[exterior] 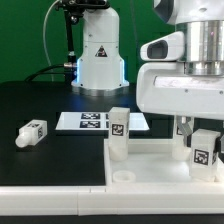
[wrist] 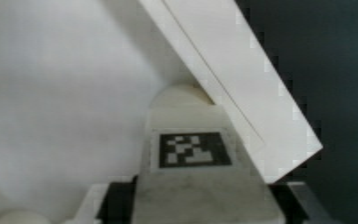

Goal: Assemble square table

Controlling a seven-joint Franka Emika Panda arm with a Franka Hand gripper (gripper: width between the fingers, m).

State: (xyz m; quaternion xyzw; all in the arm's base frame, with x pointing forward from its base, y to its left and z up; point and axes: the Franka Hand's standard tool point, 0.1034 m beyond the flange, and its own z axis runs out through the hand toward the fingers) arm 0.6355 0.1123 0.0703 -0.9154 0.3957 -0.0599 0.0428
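Note:
The square table's white tray-like top (exterior: 150,170) lies at the front of the exterior view. One tagged white leg (exterior: 118,135) stands upright at its far corner on the exterior view's left. My gripper (exterior: 198,135) hangs over the top's near corner on the exterior view's right, shut on a second tagged leg (exterior: 205,150) that stands upright there. In the wrist view this leg (wrist: 197,140) fills the gap between the dark finger pads (wrist: 121,200), its far end against the top's raised rim (wrist: 229,80). A third leg (exterior: 30,132) lies loose on the black table.
The marker board (exterior: 95,121) lies flat behind the top. The robot's white base (exterior: 98,55) rises at the back. The black table surface (exterior: 40,100) spreads to the exterior view's left.

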